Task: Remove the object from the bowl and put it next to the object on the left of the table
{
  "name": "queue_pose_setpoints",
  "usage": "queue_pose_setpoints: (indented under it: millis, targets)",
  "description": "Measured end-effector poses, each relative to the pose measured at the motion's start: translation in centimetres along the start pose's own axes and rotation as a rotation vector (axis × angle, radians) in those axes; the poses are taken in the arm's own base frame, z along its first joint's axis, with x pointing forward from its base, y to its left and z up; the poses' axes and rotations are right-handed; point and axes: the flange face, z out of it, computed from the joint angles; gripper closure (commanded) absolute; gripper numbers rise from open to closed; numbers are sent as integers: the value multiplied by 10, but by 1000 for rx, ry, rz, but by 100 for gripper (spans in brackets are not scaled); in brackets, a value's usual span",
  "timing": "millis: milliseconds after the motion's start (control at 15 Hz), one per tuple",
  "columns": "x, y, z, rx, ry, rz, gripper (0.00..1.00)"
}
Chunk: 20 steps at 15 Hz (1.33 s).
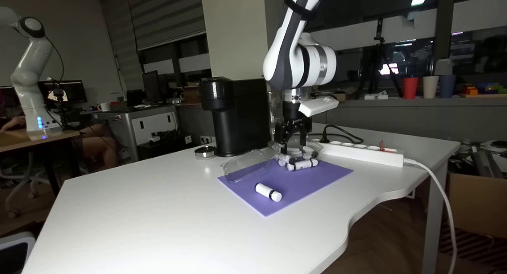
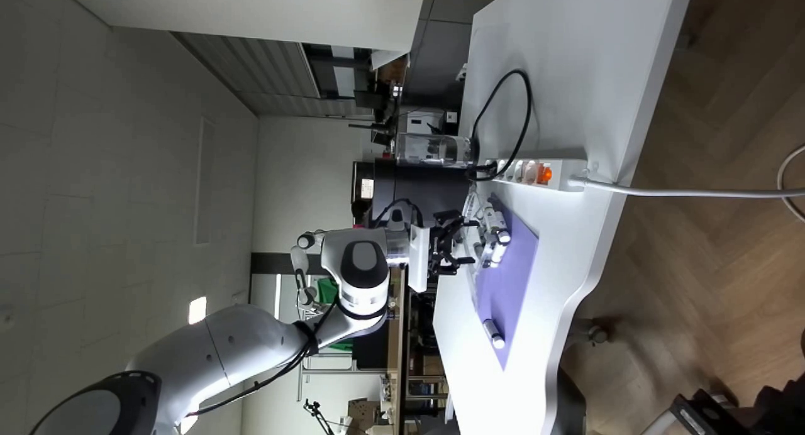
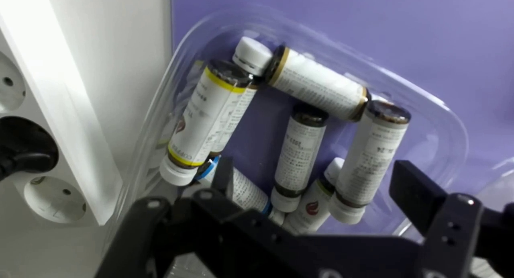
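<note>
Several white-labelled dark cylindrical bottles (image 3: 298, 155) lie jumbled inside the clear plastic bowl (image 3: 439, 103), mid-frame in the wrist view; the black two-fingered gripper (image 3: 313, 176), spread wide, grasps nothing; such crowding could make it pinch two at once.

Tight inside the clear container (image 3: 443, 104), roomy across the white table (image 1: 138, 210).
Bottles (image 3: 321, 83) crowd the container, leaving a small pocket of floor between the yellow-banded bottle (image 3: 201, 117) and the middle bottle (image 3: 299, 157); the power strip (image 1: 362, 155) and clear lid (image 1: 245, 167) sit just beside, the coffee machine (image 1: 243, 115) near; the table opens out past the end of the purple mat (image 1: 309, 183), where a lone bottle (image 1: 267, 191) lies.
</note>
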Motion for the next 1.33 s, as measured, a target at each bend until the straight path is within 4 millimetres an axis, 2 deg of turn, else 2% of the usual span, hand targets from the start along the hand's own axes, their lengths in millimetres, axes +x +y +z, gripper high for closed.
queue_pose_setpoints:
  millis: [467, 533, 600, 667, 867, 1267, 1333]
  targets:
    - [4, -1, 15, 0, -3, -4, 0]
    - [4, -1, 17, -2, -4, -5, 25]
    - [5, -1, 17, -5, -3, -7, 26]
    - [6, 0, 16, -9, -2, -9, 32]
    - [10, 1, 13, -13, 5, -5, 55]
    - [11, 6, 11, 1, -42, 18, 95]
    - [10, 7, 11, 7, -58, 22, 95]
